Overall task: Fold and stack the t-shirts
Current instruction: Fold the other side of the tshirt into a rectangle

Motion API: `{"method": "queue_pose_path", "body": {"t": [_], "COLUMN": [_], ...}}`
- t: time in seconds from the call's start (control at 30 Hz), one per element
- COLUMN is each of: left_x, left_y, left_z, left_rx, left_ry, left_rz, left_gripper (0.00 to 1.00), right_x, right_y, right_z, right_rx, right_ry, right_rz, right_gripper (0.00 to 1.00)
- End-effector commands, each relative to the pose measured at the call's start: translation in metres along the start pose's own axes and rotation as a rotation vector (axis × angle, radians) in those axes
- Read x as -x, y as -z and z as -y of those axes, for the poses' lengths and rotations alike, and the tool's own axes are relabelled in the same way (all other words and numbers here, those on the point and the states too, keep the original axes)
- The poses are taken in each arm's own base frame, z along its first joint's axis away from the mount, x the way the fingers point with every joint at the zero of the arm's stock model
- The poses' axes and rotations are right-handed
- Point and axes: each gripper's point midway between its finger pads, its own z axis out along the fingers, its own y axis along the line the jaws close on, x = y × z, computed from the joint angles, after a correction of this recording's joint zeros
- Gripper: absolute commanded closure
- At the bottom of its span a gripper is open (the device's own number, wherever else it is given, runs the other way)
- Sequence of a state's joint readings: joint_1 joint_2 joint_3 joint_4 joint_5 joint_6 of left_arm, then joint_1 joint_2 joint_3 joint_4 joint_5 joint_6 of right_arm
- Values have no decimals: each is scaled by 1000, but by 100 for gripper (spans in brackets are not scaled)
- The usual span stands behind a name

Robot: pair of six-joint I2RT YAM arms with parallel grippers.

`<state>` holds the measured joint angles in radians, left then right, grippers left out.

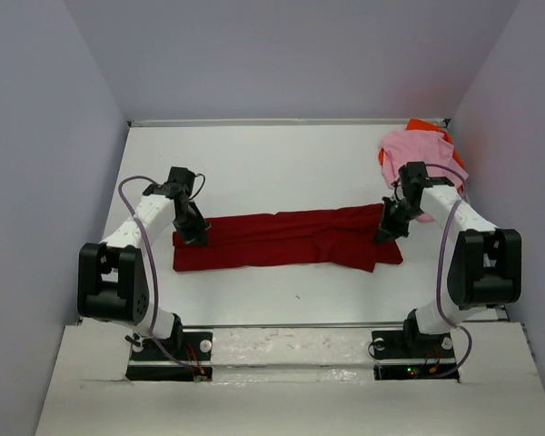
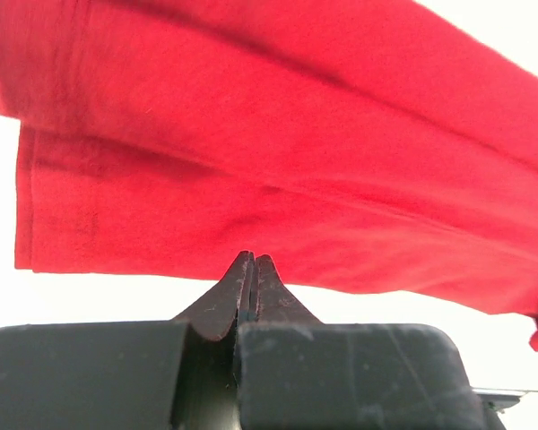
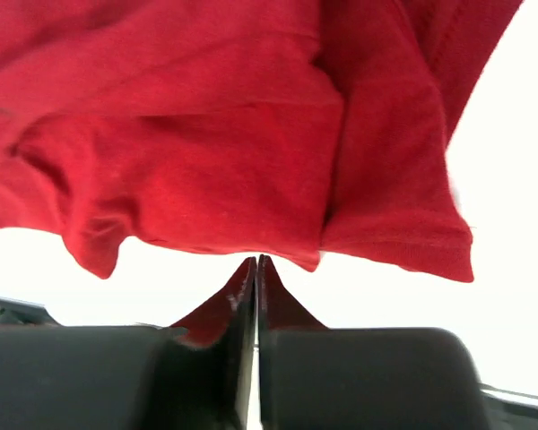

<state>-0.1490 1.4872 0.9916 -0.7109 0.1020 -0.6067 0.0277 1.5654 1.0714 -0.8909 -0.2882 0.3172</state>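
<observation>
dark red t-shirt (image 1: 286, 238) lies folded lengthwise. left gripper (image 1: 200, 239) and right gripper (image 1: 382, 236) are closed at its opposite ends.

You have the long dark red cloth t-shirt (image 1: 286, 238) lying across the middle of the flat white table (image 1: 282, 163). At 2 o'clock from it, the crumpled light pink cloth t-shirt (image 1: 409, 150) lies partly on the bright orange cloth t-shirt (image 1: 424, 125).
</observation>
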Motion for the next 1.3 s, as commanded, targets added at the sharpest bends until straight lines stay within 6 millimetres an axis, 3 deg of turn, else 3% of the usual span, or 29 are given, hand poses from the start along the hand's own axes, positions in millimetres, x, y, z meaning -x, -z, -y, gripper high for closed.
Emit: {"method": "queue_pose_path", "body": {"t": [0.0,0.07,0.1,0.2,0.5,0.63,0.7,0.77,0.8,0.83,1.1,1.27], "left_x": [11,9,9,9,-1,-1,-6,-11,-13,-15,-25,-29], "left_y": [29,32,35,37,37,38,36,30,26,24,10,-4], "left_z": [18,26,28,34,50,55,63,65,65,65,53,54], "left_rx": [-82,-141,-160,-209,-333,-366,-417,-443,-446,-448,-382,-381], "left_ry": [-21,-39,-44,-57,-81,-98,-105,-92,-84,-76,-12,22], "left_rz": [47,54,64,80,61,58,41,18,4,-5,-37,-55], "left_gripper": [100,100,100,100,100,100,100,100,100,100,100,100], "right_x": [-5,-14,-10,-10,13,17,19,27,30,31,41,33], "right_y": [11,5,4,3,11,17,20,19,17,15,-10,-31], "right_z": [-12,-20,-25,-29,-14,-22,-31,-38,-38,-37,-29,-19], "right_rx": [49,122,169,258,325,363,416,454,455,451,440,415], "right_ry": [26,22,16,-38,-107,-105,-120,-139,-142,-150,-171,-192], "right_rz": [-8,-37,-17,-22,29,34,30,36,38,33,37,13], "right_gripper": [61,36,32,31,32,33,41,58,96,100,100,100]}}
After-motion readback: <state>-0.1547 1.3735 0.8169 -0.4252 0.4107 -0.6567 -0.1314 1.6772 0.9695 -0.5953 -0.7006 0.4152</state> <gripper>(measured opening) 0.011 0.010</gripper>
